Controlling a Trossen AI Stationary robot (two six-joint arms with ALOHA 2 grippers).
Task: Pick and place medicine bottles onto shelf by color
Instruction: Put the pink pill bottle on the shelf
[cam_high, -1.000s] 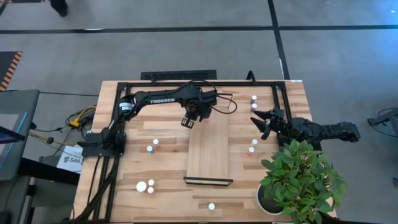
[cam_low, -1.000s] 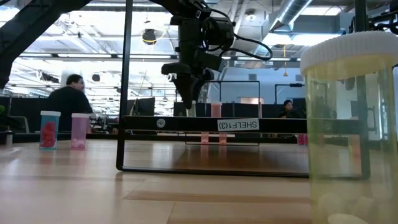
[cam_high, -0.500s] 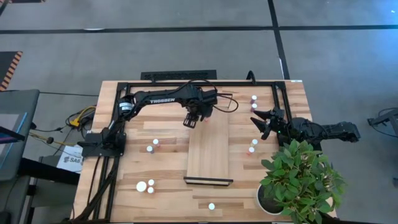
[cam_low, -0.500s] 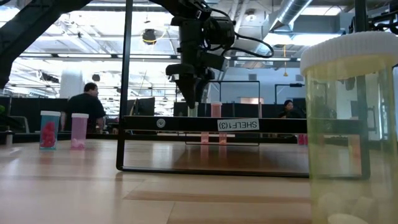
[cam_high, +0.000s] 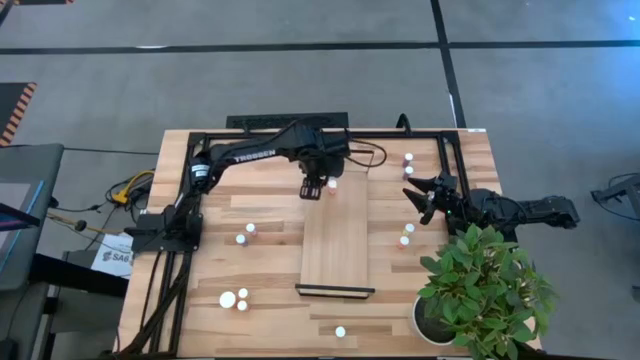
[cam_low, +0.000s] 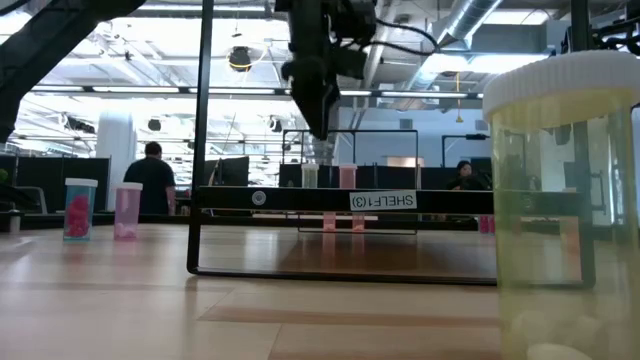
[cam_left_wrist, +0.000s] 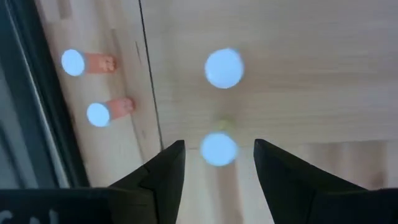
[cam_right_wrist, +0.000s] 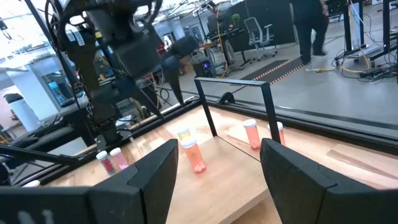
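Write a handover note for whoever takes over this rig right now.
Left end effector: open, empty, above the shelf's far end.
Right end effector: open, empty, waiting at the table's right side.
Done: two bottles stand on the shelf's far end.
Left: bottles on the table, two left of the shelf, three near left, one in front, four right.

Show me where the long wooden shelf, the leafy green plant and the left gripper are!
Long pale wooden shelf (cam_high: 336, 240): high view, bare middle of the board.
Leafy green potted plant (cam_high: 487, 285): high view, middle of its leaves.
Left gripper (cam_high: 319, 187): high view, between its fingertips, above the shelf's far end.
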